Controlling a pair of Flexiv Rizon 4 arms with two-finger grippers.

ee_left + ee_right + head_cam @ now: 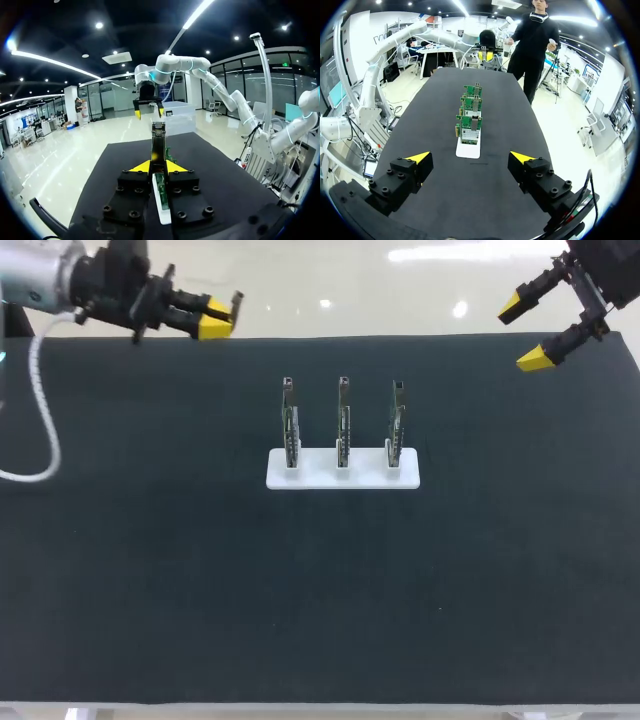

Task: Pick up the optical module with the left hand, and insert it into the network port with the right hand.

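pickup looked done to me: left gripper (pixel 218 320) pinched the optical module (pixel 158 140) above the table's (pixel 150 570) far left, right gripper (pixel 523 334) hung spread, leaving handover and insertion into a network port (pixel 343 430).

From overhead, the left arm (pixel 45 275) is cut off at the upper left corner, the right arm (pixel 610 260) at the upper right, and the white cable (pixel 56 445) at the left edge. The ports on the boards (pixel 343 425) are too small to see. In the left wrist view the left gripper (pixel 158 166) holds the lower end of the module (pixel 158 140).
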